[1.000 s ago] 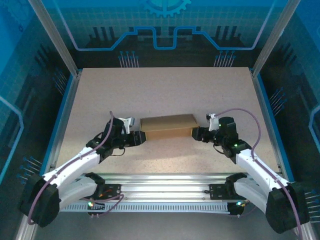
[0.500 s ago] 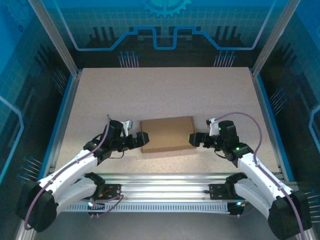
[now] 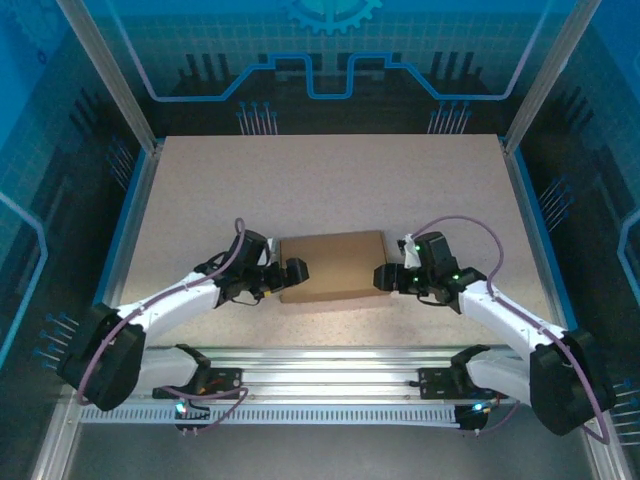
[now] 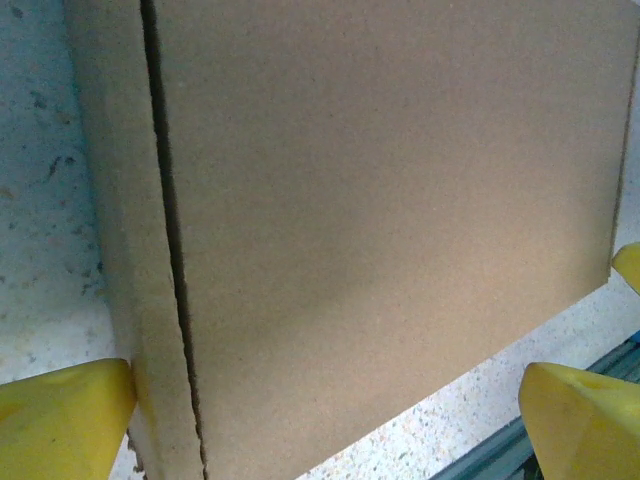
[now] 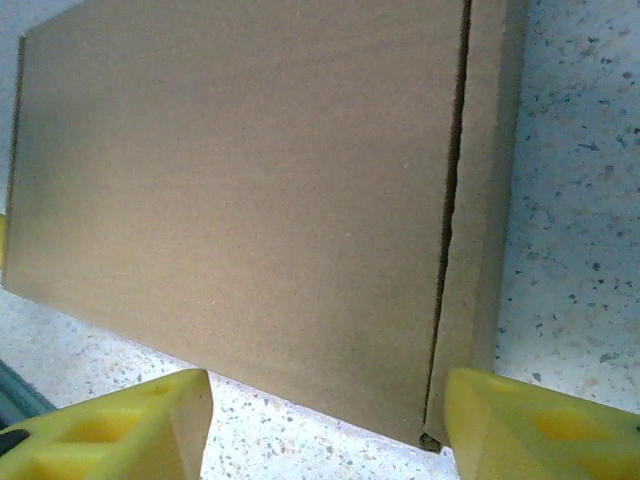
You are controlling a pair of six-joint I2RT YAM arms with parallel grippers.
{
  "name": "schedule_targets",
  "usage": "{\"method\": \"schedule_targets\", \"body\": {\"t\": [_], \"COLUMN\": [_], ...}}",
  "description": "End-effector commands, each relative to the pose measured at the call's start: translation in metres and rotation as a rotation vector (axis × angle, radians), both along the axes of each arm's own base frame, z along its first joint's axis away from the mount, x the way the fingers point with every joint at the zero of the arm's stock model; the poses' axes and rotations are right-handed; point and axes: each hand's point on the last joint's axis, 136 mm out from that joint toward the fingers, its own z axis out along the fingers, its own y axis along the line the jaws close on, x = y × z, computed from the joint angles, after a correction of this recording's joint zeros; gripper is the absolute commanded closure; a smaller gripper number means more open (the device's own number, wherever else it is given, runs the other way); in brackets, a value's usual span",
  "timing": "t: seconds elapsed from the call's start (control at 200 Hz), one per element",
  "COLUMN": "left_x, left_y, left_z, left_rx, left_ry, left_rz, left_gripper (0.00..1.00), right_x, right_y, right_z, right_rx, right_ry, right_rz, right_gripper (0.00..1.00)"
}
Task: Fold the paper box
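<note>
Moved: I see both grippers lower than before
Left gripper [image 3: 296, 272]: jaws wide, holding nothing
Paper box [image 3: 333, 265]: closed, flat on the table [image 3: 300, 180], between my two grippers, one at each end
Right gripper [image 3: 383, 278]: jaws apart, empty

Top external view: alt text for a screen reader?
A closed brown cardboard box lies flat on a speckled table. Two robot arms flank it, the left gripper at its left end, the right gripper at its right end.
</note>
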Motion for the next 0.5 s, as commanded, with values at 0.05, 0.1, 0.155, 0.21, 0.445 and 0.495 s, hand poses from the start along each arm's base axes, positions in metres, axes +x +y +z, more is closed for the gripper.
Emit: {"method": "schedule_targets", "body": {"t": [0.05, 0.1, 0.155, 0.21, 0.445, 0.495], "left_x": [0.017, 0.021, 0.025, 0.030, 0.041, 0.042], "left_y": [-0.022, -0.023, -0.023, -0.022, -0.015, -0.009], "left_z": [0.015, 0.015, 0.014, 0.012, 0.010, 0.014], "left_rx": [-0.060, -0.053, -0.035, -0.012, 0.049, 0.065], "left_ry": [-0.046, -0.053, -0.061, -0.066, -0.077, -0.103], "left_rz": [-0.029, -0.029, -0.029, -0.025, 0.018, 0.028], "left_gripper": [0.01, 0.01, 0.01, 0.01, 0.01, 0.01], "right_x": [-0.012, -0.013, -0.014, -0.014, -0.010, -0.009], "right_y": [0.012, 0.016, 0.020, 0.022, 0.021, 0.020], "right_z": [-0.010, -0.011, -0.013, -0.013, -0.003, 0.005], "right_rx": [-0.019, -0.009, -0.007, -0.009, -0.023, -0.021], "right_ry": [0.033, 0.035, 0.036, 0.034, -0.009, -0.045], "right_rz": [0.036, 0.049, 0.061, 0.065, 0.066, 0.066], "right_gripper": [0.38, 0.39, 0.39, 0.39, 0.37, 0.36]}}
